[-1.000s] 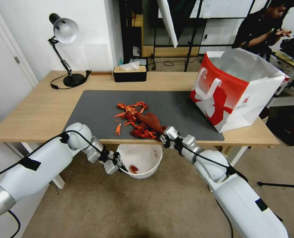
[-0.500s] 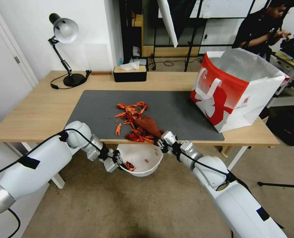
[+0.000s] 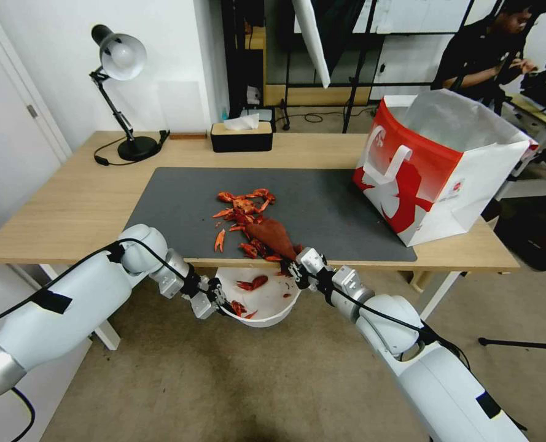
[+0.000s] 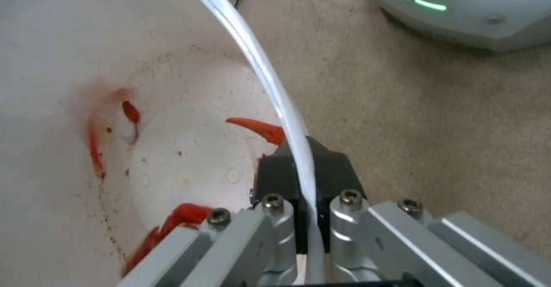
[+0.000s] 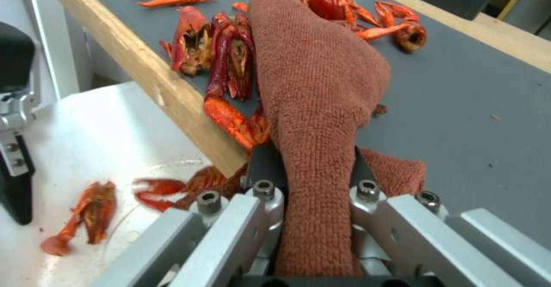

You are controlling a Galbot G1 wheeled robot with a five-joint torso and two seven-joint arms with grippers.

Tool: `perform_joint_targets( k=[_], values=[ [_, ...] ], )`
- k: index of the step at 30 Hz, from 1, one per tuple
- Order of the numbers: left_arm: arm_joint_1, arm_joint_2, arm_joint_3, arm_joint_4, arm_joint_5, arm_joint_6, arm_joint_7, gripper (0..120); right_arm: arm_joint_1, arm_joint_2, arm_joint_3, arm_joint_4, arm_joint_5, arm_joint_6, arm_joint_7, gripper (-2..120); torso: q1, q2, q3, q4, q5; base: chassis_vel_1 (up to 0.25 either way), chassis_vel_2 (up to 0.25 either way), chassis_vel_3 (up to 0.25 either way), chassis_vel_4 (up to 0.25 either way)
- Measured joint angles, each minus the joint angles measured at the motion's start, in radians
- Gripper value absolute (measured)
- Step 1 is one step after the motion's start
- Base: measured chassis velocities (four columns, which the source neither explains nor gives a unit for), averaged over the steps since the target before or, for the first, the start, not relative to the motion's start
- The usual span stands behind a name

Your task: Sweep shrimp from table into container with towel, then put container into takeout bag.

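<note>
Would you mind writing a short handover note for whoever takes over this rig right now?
Left gripper: shut on the rim of the container, held below the near edge of the table.
Right gripper: shut on the towel, at the table edge above the container.
Done: a few shrimp lie in the container.
Left: most shrimp sit on the mat; sweep them in, then put the container into the takeout bag, on the table's right.

Towel (image 5: pixel 313 84): rust-red terry cloth, coarse looped weave, matt. Container (image 4: pixel 51 63): smooth white plastic, slight sheen, speckled with red residue. Surface (image 3: pixel 70 202): pale wood-grain top; mat (image 3: pixel 322 202) dark grey, matt. Shrimp (image 5: pixel 227 59): glossy, hard red shells. Takeout bag (image 3: pixel 432 166): smooth printed paper, silvery lining. Floor (image 4: pixel 430 115): rough beige carpet.
</note>
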Motion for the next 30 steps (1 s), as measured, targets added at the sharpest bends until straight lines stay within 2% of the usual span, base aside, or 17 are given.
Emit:
perform_joint_targets(
  k=[14,30],
  values=[
    [-0.006,-0.003,0.006,0.015,0.0,-0.005,-0.003,0,-0.047,0.004,-0.012,0.04,-0.021,0.008,0.0,6,0.0,0.0,0.0,-0.0001,0.0001,0.0,0.0,0.0,0.0],
    [0.006,0.009,-0.01,0.006,-0.001,-0.008,-0.009,0,-0.09,0.006,-0.03,0.067,-0.05,0.016,-0.003,6,0.0,0.0,0.0,0.0,-0.0001,0.0,0.0,0.0,0.0]
  ],
)
